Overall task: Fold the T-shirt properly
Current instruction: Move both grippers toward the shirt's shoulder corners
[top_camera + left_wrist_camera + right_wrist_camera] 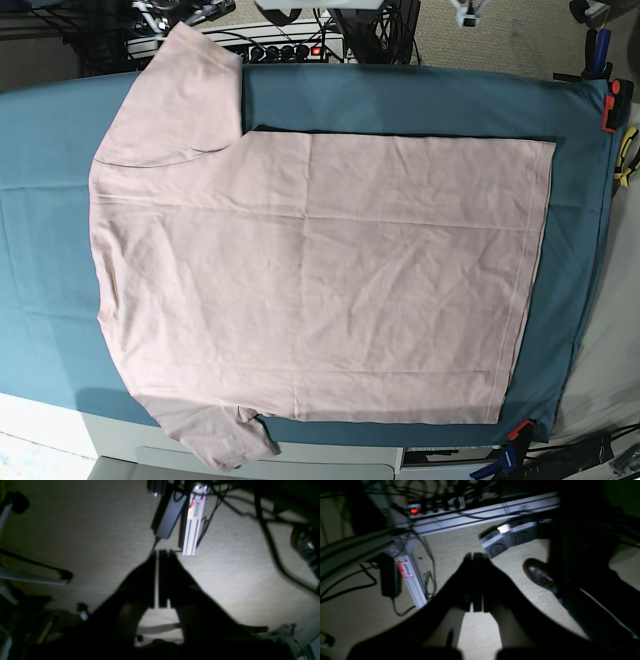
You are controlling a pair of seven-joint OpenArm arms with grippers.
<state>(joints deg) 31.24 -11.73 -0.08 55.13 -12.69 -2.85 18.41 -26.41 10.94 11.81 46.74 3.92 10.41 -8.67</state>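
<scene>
While the T-shirt (320, 270) lies flat, plain side up, on the teal cloth (420, 100), our left gripper (161, 577) and right gripper (476, 582) hang over floor, jaws together; we risk snagging neither layer

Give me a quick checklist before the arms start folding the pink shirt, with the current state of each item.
1. T-shirt spread flat on the teal cloth: ok, only light wrinkles.
2. Plain side up: ok, no lettering visible.
3. Sleeves laid out: ok for the far sleeve; not ok for the near sleeve, which hangs over the table's near edge.
4. Left tool empty: ok, fingers together over the floor, holding nothing.
5. Right tool empty: ok, fingers together, holding nothing.
6. Arms clear of the shirt: ok, both appear only at the top edge of the base view.
</scene>
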